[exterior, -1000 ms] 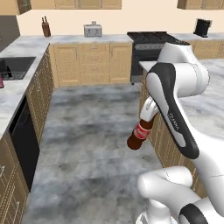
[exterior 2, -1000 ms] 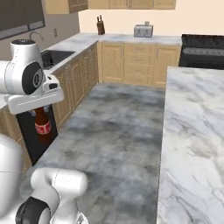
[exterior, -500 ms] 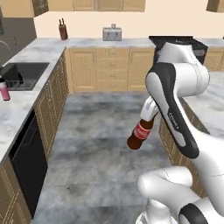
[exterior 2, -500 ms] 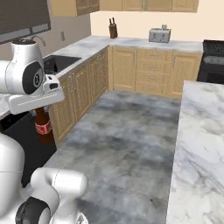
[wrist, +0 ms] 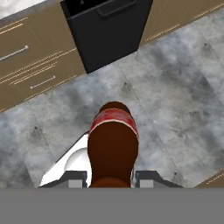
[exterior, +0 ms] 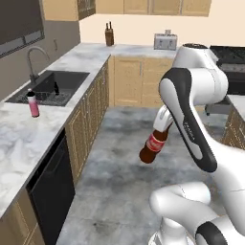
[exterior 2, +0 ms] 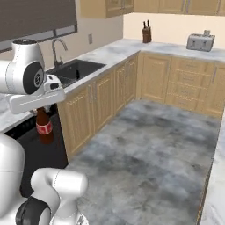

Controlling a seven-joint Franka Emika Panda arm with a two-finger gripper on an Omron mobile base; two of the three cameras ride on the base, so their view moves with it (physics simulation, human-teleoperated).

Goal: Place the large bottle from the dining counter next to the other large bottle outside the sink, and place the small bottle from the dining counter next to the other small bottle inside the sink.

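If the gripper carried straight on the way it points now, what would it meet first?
The gripper points down, shut on the large bottle. Beyond the bottle's base lies only the grey stone floor; the floor would likely be met first, bottle leading, though depth is hard to judge.

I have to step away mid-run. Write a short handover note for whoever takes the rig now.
Gripper: shut on the large bottle, gripped at the neck and hanging above the kitchen floor, clear of any counter.
The other large bottle stands on the counter just outside the sink.
The other small bottle stands inside the sink.
Done: large bottle picked up, in transit.
Left: set it down beside the pink bottle on the counter, then fetch the small bottle and put it in the sink by the dark one.
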